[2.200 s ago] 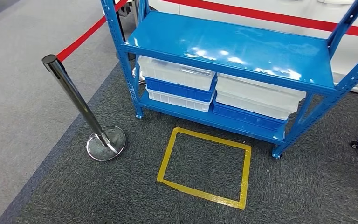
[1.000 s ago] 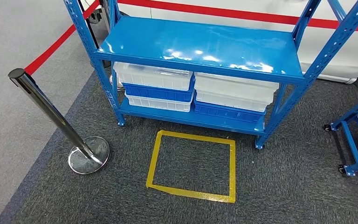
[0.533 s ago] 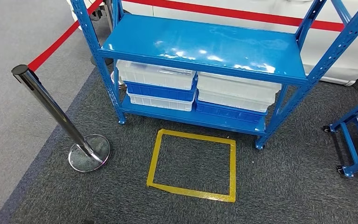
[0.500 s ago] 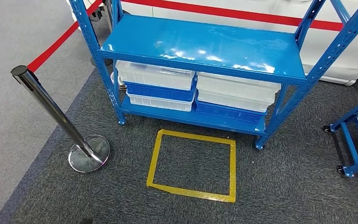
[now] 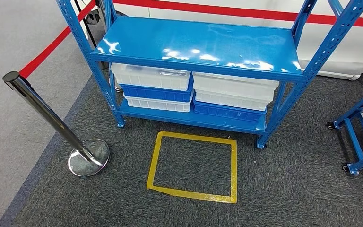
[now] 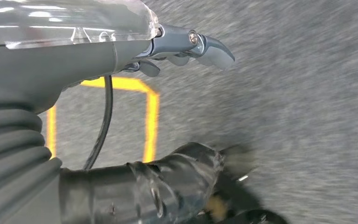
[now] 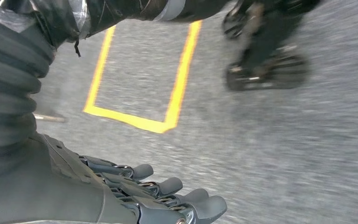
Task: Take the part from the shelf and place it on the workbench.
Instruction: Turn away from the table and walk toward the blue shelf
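While both arms hang low, the wrist cameras look down at grey carpet. The left hand carries nothing, its dark fingers lying loosely side by side and only lightly curled over the floor. Same story on the other side: the right hand holds nothing, its fingers stretched out in a row with small gaps between them. Both wrist pictures are blurred (so finer detail of the fingers is hard to read).

Nearest on the floor in the head view sits a yellow tape rectangle, stuck to the dark carpet right in front of the rack. Off to the left of it stands a chrome stanchion post on its round base, with a red belt running away from it toward the back, behind the shelf.

Just beyond the tape rises the blue shelf. Its glossy middle board is bare blue metal with glare on it. On the board below, stacked white and blue bins fill the left half and another stack of bins fills the right half, the two stacks just beside each other. Whether the part lies inside one of them, I cannot tell.

At the right edge a blue wheeled cart pokes in. Behind the shelf stands a white vehicle with a red belt in front of it.
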{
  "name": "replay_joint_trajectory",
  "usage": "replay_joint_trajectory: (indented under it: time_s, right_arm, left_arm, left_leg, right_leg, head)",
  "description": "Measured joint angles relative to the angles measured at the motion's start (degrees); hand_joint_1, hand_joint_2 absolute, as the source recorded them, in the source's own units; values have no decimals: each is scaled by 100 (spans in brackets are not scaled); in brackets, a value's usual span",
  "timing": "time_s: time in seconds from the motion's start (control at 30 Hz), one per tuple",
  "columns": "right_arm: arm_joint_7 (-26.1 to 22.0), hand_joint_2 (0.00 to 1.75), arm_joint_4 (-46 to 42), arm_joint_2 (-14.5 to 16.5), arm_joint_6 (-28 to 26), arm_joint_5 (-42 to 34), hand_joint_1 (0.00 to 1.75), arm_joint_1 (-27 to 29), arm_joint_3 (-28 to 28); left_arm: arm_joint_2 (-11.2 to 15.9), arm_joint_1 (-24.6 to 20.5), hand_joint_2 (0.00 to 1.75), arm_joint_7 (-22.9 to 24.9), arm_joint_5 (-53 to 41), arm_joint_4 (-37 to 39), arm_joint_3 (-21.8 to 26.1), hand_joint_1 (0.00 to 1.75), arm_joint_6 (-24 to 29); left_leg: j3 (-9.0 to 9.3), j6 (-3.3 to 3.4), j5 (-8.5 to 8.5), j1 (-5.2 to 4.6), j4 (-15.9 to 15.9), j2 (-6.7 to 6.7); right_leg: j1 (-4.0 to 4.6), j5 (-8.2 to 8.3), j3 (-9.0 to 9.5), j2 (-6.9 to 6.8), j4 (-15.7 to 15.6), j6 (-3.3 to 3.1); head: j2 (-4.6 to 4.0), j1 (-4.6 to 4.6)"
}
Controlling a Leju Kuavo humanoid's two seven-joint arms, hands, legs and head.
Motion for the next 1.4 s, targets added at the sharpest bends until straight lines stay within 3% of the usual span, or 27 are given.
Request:
replay_joint_trajectory:
  time_s: [0.1, 0.23, 0.37, 0.7, 1.4]
  right_arm:
    - [0, 0, -18, -4, 2, -16, 0, -9, 17]
    - [1, 0, -179, -119, 82, -350, 0, -31, 373]
    - [5, 0, -197, -235, 222, -847, 0, 186, 881]
    - [11, 0, -173, -360, 398, -1460, 0, 473, 1426]
    - [11, 0, -138, -408, 399, -1468, 0, 513, 1551]
  left_arm:
    - [8, 16, 0, 8, 25, 6, -19, 0, -8]
    - [76, 164, 0, 167, 502, 42, -404, 0, -165]
    - [215, 149, 0, 402, 1224, -83, -940, 0, -397]
    - [364, 84, 0, 702, 2105, -373, -1535, 0, -687]
    - [408, 74, 0, 713, 2134, -448, -1673, 0, -691]
  left_leg:
    - [57, -5, 42, 5, -115, 0]
    - [138, 128, 15, -32, -329, -39]
    - [138, 158, -6, -60, -323, -39]
    - [140, 166, -11, -65, -323, -37]
    - [148, 168, -9, -64, -334, -37]
  right_leg:
    - [3, -6, -1, 1, 9, 6]
    - [65, -52, -38, 0, 62, 88]
    - [51, -39, -19, 3, 39, 111]
    - [26, -42, -19, 7, 38, 119]
    - [27, -42, -20, 7, 39, 119]
  head:
    - [0, 0]
    - [1, 7]
    - [1, 4]
    - [1, 4]
    - [1, 4]
